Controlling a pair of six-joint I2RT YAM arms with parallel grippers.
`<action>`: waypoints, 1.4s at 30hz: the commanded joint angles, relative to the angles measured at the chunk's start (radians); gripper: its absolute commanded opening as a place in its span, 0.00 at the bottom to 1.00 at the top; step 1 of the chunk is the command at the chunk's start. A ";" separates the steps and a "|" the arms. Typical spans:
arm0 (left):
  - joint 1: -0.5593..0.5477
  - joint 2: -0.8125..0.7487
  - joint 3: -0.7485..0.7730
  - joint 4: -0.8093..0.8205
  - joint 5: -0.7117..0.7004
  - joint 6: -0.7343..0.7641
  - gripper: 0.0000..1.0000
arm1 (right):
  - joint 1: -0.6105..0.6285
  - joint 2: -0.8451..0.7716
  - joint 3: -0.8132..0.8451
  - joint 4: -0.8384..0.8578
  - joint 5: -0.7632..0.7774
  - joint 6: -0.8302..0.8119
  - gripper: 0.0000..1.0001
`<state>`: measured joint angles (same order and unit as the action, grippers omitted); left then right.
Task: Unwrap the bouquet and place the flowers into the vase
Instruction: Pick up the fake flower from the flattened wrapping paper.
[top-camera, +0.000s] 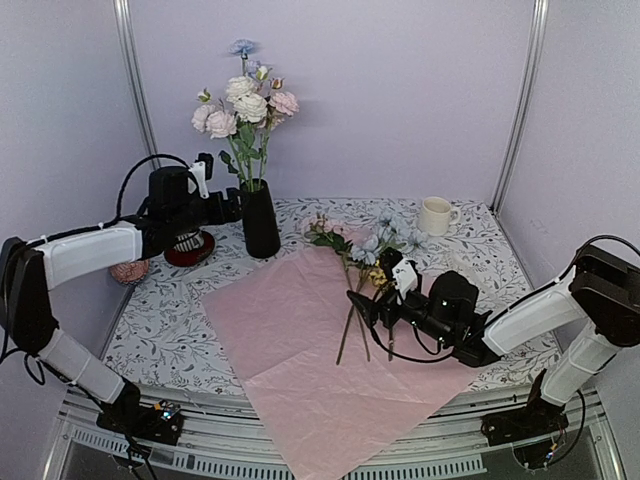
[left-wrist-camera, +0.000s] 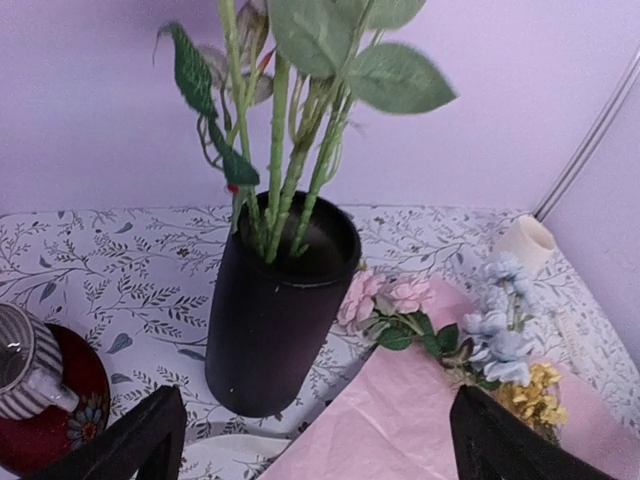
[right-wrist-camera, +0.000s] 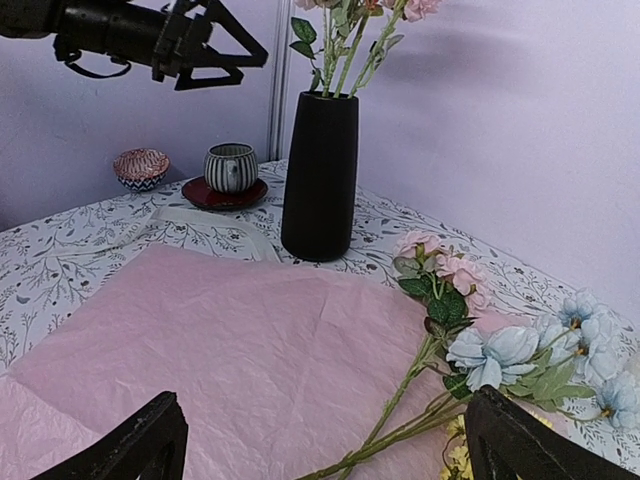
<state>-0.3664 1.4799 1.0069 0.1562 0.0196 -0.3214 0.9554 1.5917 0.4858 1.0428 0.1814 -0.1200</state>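
Vase just ahead of the wide-apart left gripper; loose flowers seemingly under the equally wide-apart right gripper.

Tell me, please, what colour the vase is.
The vase is matte black; right wrist view shows it best.

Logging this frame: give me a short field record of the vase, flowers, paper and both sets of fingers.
vase: black, upright, left of the paper's far corner
flowers in vase: several stems, white and pink blooms, one blue on top
flowers on paper: a few loose stems lying flat, heads at the far edge
wrapping paper: pink, spread open on the table
left gripper: fingers open, beside the vase, holding nothing
right gripper: fingers open, by the loose stems, nothing gripped
other: white mug back right; striped cup on red saucer
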 joint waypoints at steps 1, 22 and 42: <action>-0.026 -0.101 -0.054 0.065 0.055 -0.055 0.95 | 0.003 0.018 0.037 -0.013 0.081 0.071 0.99; -0.377 -0.316 -0.666 0.610 -0.128 0.099 0.97 | 0.015 0.038 0.373 -0.729 0.434 0.368 0.79; -0.379 -0.308 -0.651 0.632 0.023 0.030 0.94 | 0.018 0.223 0.790 -1.539 0.142 0.942 0.76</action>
<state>-0.7330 1.1866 0.3450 0.7673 0.0200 -0.2821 0.9684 1.7695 1.1748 -0.3492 0.3485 0.7654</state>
